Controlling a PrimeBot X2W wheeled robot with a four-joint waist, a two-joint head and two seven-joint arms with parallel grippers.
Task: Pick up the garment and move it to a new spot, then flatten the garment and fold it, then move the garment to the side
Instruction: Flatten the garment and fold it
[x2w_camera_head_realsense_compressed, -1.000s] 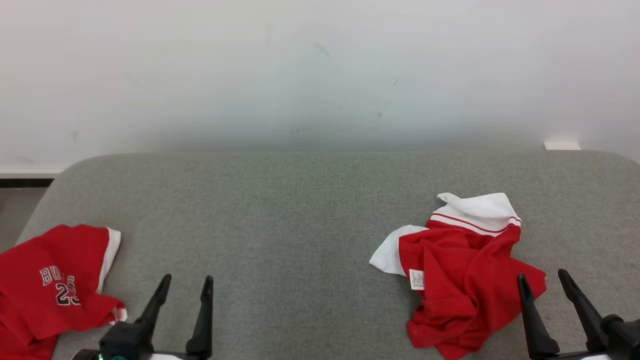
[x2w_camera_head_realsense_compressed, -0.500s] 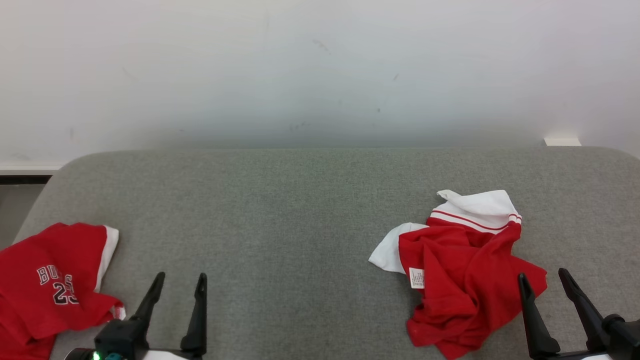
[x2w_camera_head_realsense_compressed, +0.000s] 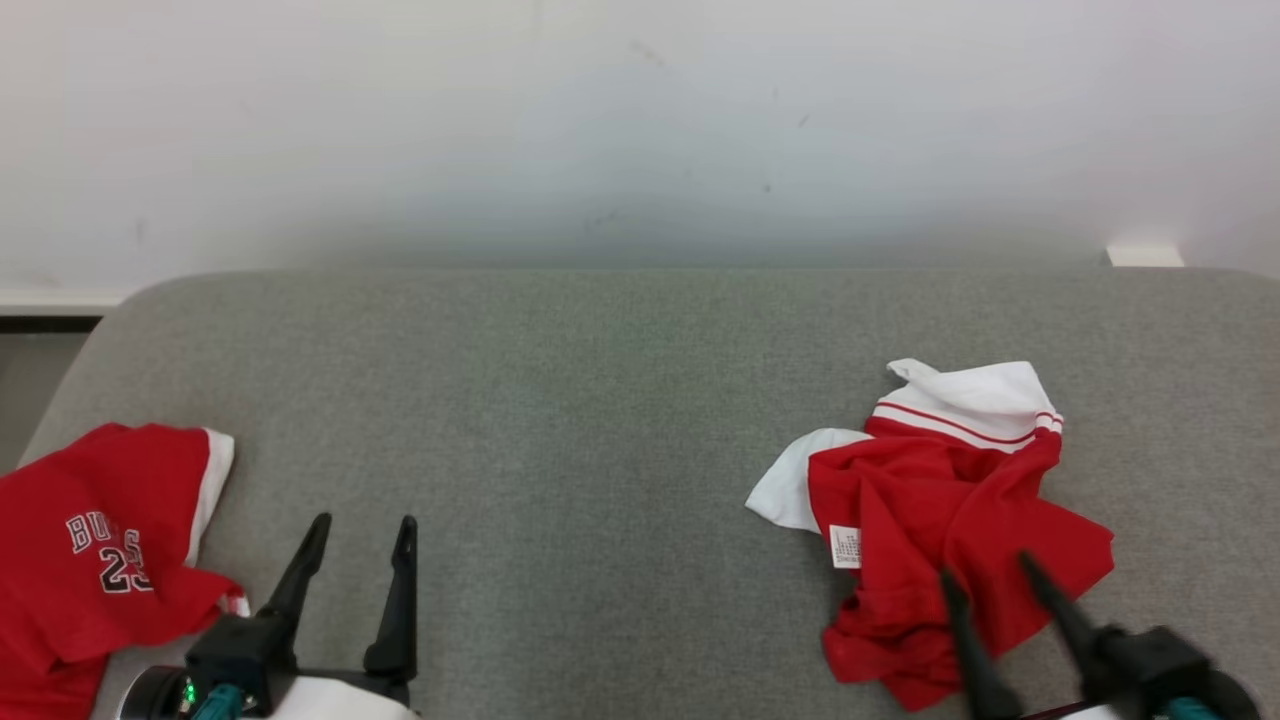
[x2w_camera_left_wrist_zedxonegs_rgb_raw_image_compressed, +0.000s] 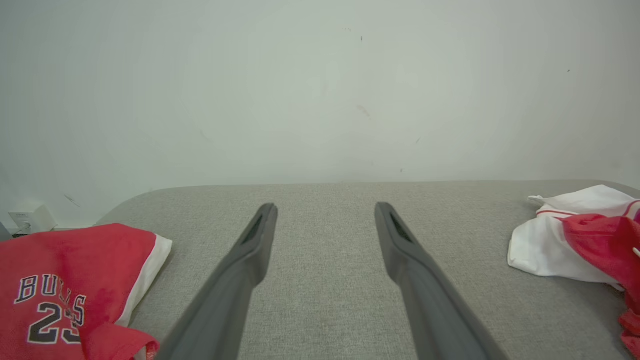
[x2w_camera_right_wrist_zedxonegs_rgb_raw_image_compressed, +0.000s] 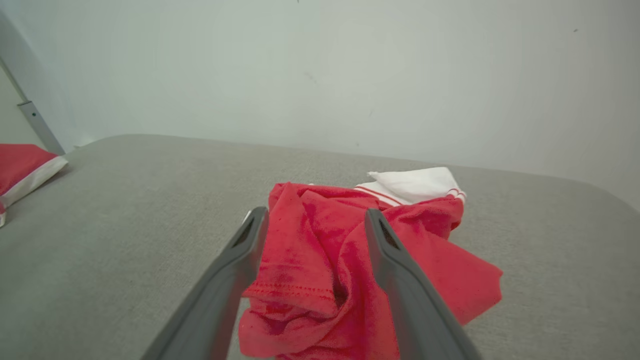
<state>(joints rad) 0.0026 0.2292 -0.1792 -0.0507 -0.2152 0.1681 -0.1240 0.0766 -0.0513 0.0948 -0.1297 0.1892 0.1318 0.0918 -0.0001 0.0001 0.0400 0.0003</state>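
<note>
Step one: pick-up, not yet begun. Crumpled red-and-white garment (x2w_camera_head_realsense_compressed: 900, 500) lies on grey cushion (x2w_camera_head_realsense_compressed: 600, 400), right side. Right gripper (x2w_camera_head_realsense_compressed: 985, 567) aimed at its near folds, jaws spread, nothing held. Left gripper (x2w_camera_head_realsense_compressed: 362, 521) likewise spread. Next — lower, pinch a fold.

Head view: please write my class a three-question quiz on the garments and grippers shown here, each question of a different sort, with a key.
1. True or false: the right gripper is shut on the crumpled red and white shirt.
2. Where does the red Bulls 23 jersey lie on the grey fabric surface? A) at the robot's left end B) in the middle C) at the robot's right end
3. Fill in: the left gripper is open, its fingers over bare ___ fabric.

Key
1. False: its jaws stand open, fingers over the shirt.
2. A
3. grey
</note>
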